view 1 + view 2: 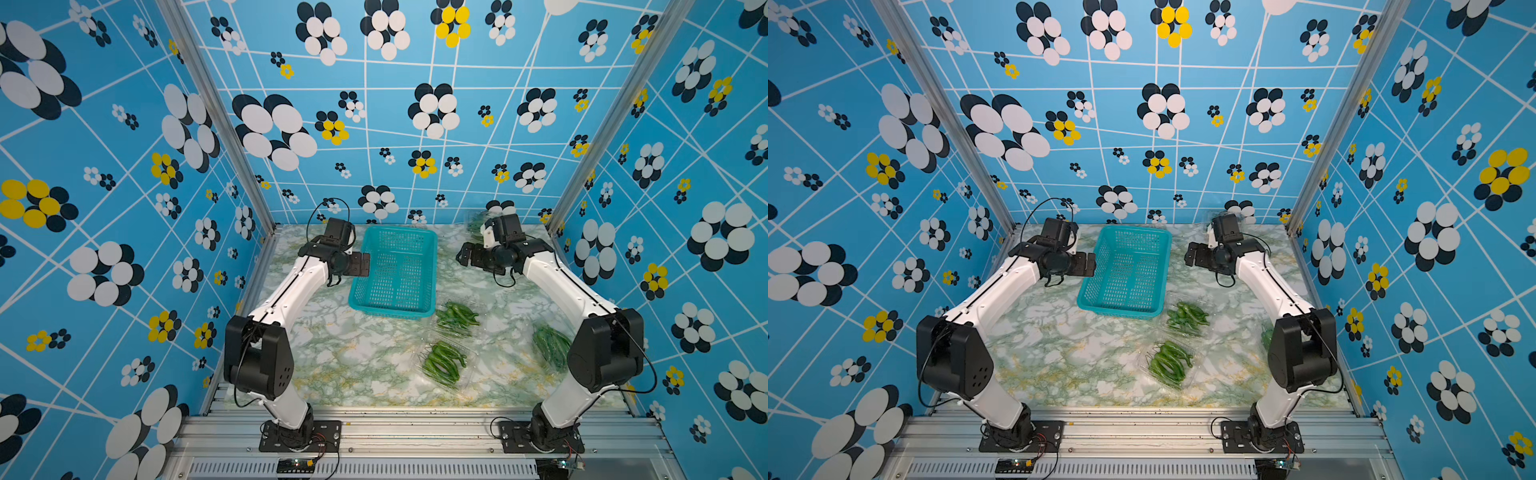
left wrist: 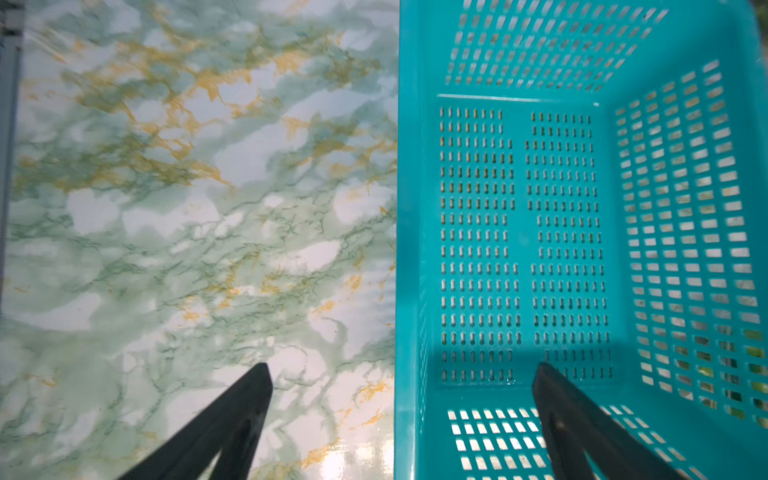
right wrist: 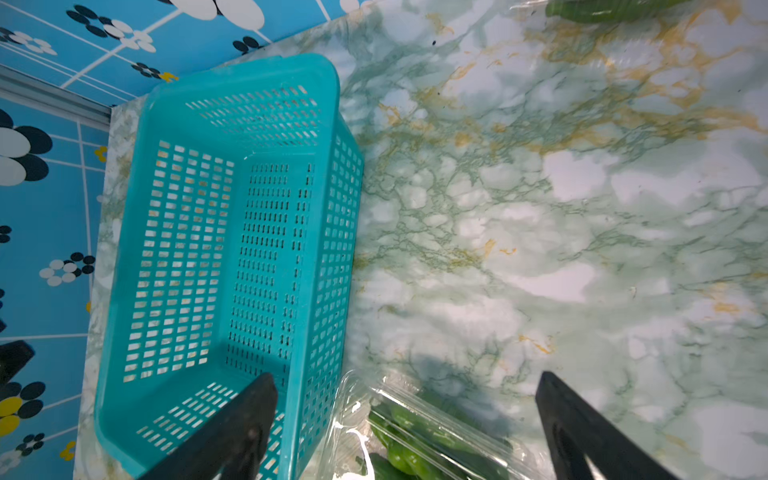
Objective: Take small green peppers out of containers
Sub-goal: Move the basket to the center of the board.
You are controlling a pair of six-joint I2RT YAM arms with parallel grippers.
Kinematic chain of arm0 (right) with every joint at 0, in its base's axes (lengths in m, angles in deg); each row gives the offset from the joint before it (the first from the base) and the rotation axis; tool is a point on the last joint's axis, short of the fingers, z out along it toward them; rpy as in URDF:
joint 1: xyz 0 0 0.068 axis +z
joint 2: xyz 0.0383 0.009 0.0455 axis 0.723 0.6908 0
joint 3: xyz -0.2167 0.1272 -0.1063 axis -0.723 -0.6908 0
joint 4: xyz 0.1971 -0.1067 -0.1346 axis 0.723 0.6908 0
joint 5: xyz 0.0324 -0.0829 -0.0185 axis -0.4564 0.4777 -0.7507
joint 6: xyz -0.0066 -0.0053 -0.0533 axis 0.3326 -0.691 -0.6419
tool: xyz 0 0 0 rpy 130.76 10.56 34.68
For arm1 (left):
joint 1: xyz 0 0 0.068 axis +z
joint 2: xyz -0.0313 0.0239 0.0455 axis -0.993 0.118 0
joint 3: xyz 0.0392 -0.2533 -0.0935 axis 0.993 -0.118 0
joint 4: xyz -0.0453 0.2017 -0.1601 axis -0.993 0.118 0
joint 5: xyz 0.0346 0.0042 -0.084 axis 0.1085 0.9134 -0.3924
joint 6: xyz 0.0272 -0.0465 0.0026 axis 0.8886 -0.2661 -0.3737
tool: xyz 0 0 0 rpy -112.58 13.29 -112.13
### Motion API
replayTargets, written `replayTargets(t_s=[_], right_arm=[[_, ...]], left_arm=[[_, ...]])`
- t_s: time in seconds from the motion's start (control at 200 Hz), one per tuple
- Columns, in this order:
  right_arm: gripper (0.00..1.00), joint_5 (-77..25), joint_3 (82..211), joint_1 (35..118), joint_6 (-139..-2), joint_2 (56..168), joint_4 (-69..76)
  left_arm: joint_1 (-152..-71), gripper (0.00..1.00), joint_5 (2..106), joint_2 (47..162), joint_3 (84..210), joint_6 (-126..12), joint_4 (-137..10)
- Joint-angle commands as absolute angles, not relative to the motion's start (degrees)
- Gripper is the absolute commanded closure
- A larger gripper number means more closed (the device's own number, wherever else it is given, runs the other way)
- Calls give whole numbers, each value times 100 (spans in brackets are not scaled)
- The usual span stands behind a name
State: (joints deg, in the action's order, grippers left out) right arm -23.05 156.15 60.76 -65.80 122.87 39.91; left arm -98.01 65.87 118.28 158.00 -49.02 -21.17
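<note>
Small green peppers lie inside several clear containers on the marble table. One container (image 1: 457,318) (image 1: 1185,318) (image 3: 419,432) sits by the teal basket's front right corner. Another (image 1: 444,361) (image 1: 1169,361) is nearer the front, and one (image 1: 550,347) is half hidden by the right elbow. A further container (image 1: 476,220) (image 3: 602,8) stands at the back right. My left gripper (image 1: 361,264) (image 2: 401,370) hangs open astride the basket's left rim. My right gripper (image 1: 463,255) (image 3: 407,378) hangs open and empty above the bare table to the right of the basket.
The teal perforated basket (image 1: 392,272) (image 1: 1125,270) (image 2: 415,249) (image 3: 316,232) stands at the back middle with nothing in it. Patterned blue walls close off the left, back and right. An aluminium rail (image 1: 415,424) runs along the front edge.
</note>
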Motion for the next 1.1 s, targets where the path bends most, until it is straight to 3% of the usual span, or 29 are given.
replayTargets(t_s=[0.0, 0.61, 0.854, 1.094], right_arm=[[1, -2289, 16053, 6185, -6437, 12574, 4530], [1, -2086, 16510, 6295, -6404, 13279, 4474], [3, -2123, 16516, 6313, -6395, 13325, 4450], [4, -2179, 16442, 6345, -6435, 13241, 4341]], left_arm=[[-9849, 0, 6380, 12285, 16327, -5066, -1391], [-9723, 3, 6067, 14488, 18207, -5003, -633], [-9516, 20, 5966, 14895, 18641, -5027, -344], [-9342, 49, 5891, 15039, 18691, -4901, -216]])
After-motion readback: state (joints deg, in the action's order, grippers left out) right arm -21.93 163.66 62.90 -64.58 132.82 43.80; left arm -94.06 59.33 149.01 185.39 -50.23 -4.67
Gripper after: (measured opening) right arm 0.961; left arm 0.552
